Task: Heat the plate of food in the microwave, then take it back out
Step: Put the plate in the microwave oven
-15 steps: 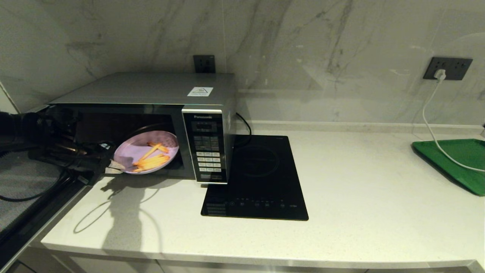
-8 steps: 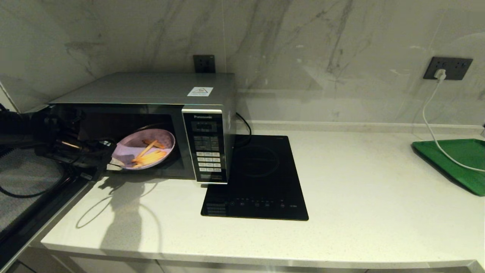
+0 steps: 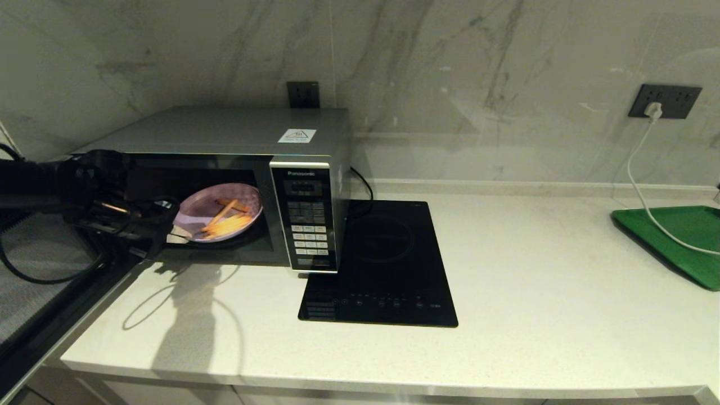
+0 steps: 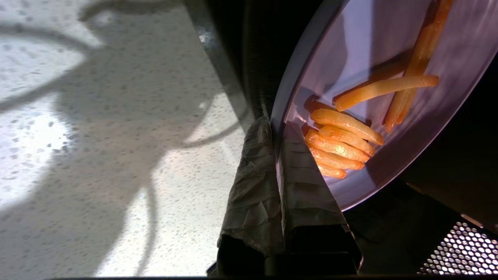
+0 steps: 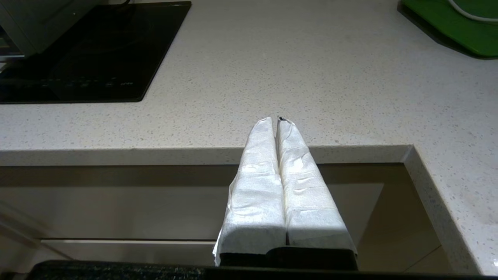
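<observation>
The silver-grey microwave [image 3: 225,132] stands at the counter's left with its door open. Inside its dark cavity hangs the pale lilac plate of food [image 3: 197,211] with several orange-yellow fry sticks [image 4: 342,142], tilted a little. My left gripper [image 3: 175,233] reaches in from the left and is shut on the plate's near rim [image 4: 277,128], one taped finger above it and one below. My right gripper [image 5: 277,120] is shut with nothing in it, parked below the counter's front edge, out of the head view.
A flat black induction hob [image 3: 388,264] lies right of the microwave. A green tray [image 3: 680,236] with a white cable [image 3: 641,191] over it sits at the far right. The open microwave door [image 3: 39,281] spreads low at the left.
My left gripper has carried the plate further back into the microwave cavity. The plate has levelled somewhat. The right arm has not moved.
</observation>
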`<state>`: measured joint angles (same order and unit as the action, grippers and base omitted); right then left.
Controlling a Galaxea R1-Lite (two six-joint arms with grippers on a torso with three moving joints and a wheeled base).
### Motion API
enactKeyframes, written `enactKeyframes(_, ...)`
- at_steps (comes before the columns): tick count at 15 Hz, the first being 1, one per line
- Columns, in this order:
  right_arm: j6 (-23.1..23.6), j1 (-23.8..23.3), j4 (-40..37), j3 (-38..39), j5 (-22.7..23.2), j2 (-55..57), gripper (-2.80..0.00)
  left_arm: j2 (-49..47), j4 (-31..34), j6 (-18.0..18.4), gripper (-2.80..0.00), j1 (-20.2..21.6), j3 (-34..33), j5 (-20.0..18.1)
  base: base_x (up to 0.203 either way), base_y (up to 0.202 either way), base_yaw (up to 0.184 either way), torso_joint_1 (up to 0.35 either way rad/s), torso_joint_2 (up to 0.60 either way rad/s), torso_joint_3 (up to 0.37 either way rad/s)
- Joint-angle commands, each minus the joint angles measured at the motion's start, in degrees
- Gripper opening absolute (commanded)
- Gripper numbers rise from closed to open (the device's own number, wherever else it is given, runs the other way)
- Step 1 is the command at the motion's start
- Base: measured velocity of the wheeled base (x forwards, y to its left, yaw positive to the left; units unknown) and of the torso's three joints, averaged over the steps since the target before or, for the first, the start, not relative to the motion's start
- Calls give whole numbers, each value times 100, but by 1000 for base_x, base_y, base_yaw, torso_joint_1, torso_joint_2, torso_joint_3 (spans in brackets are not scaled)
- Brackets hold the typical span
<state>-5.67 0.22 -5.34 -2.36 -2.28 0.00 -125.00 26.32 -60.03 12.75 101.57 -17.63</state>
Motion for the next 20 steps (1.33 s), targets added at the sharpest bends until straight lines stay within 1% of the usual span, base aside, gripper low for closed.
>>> enactKeyframes(1,-4,4,-2,-1,-1,9,-280,-77,15,-35,-280,-46,91,-5,0,0,0,0,0,0)
enactKeyframes(9,-4,4,-2,-1,-1,9,-280,-196,31,-23,-280,-71,166,-13,0,0,0,0,0,0)
enactKeyframes(10,-4,4,-2,-1,-1,9,-280,-202,22,-16,0,-71,170,-13,0,0,0,0,0,0)
enactKeyframes(14,-4,4,-2,-1,-1,9,-280,-235,5,-18,0,-80,170,-21,0,0,0,0,0,0)
enactKeyframes(17,-4,4,-2,-1,-1,9,-280,-67,53,-24,0,-114,118,-21,0,0,0,0,0,0)
enactKeyframes(20,-4,4,-2,-1,-1,9,-280,289,344,16,0,-124,45,-38,0,0,0,0,0,0)
